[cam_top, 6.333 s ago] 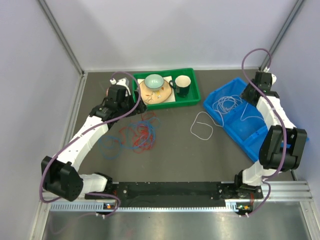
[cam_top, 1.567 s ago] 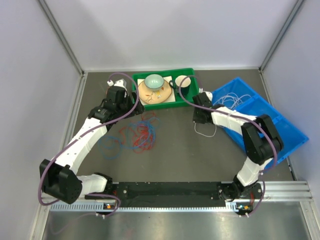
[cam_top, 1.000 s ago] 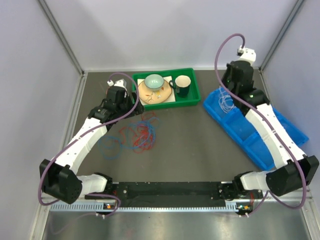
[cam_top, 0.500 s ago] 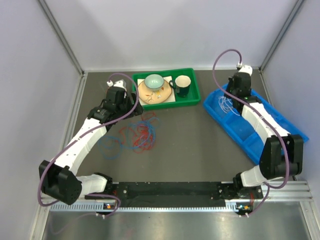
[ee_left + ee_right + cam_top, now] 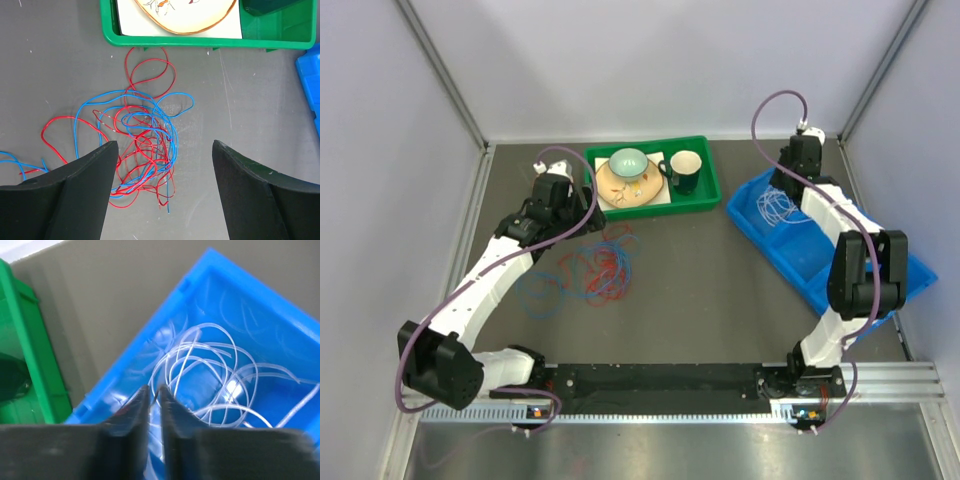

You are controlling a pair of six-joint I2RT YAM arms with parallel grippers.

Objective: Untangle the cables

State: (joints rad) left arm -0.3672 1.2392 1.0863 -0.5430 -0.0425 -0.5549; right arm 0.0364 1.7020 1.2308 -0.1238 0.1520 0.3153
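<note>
Left wrist view looked straight down on the thin red cable point(image 5: 145, 150) and the thin blue cable point(image 5: 140, 92), wound through each other in one loose knot on the dark grey table point(image 5: 260, 100). The knot lay mid-frame, between and just above the wide-apart black fingers of the left tool point(image 5: 164, 145), so that arm was judged the nearer one. The knot's long axis ran from a free red loop beside the wall of the green plastic tray point(image 5: 200, 40) at the top down to loose ends at lower centre. Blue strands trailed off to the left edge.

At the upper right of the top view, the thin white cable point(image 5: 778, 205) sat coiled alone inside the blue plastic bin point(image 5: 880, 260), with the right tool point(image 5: 152, 390) over it. Its fingers stood nearly together with a slit between. Through the blur I could not tell whether they pinched a strand.
</note>
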